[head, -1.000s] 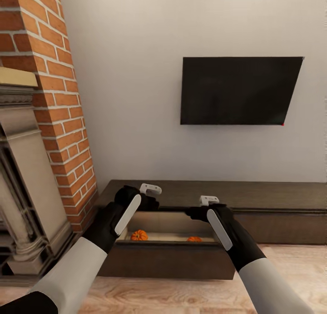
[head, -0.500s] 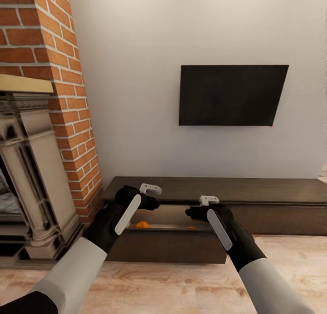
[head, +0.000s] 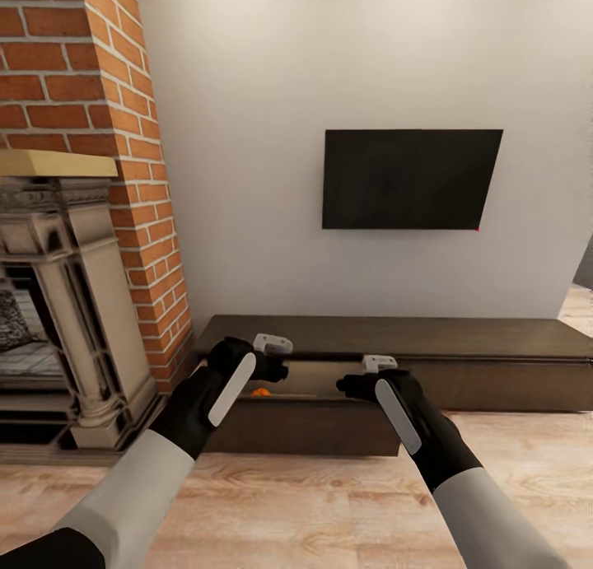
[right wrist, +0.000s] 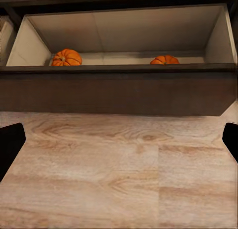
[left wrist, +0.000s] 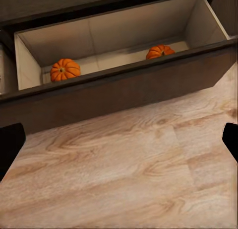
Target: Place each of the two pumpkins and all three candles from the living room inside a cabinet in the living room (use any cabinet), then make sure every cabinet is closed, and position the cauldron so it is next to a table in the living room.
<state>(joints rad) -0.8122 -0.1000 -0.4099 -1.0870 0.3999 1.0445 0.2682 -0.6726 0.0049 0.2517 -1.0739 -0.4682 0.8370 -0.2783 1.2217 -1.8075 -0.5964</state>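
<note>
Facing an open drawer of the cabinet (head: pixel 395 347), the robot holds both arms above the wood floor (head: pixel 329 503).

Two pumpkins (left wrist: pixel 65 69) (left wrist: pixel 159 51) sit inside, well apart, at the drawer's left and right. Left gripper (left wrist: pixel 119 139) and right gripper (right wrist: pixel 119 139) are spread wide and empty. The stiff, flat, handleless drawer front (right wrist: pixel 119 92) looks best pushed square on its face; it should slide lightly.
</note>
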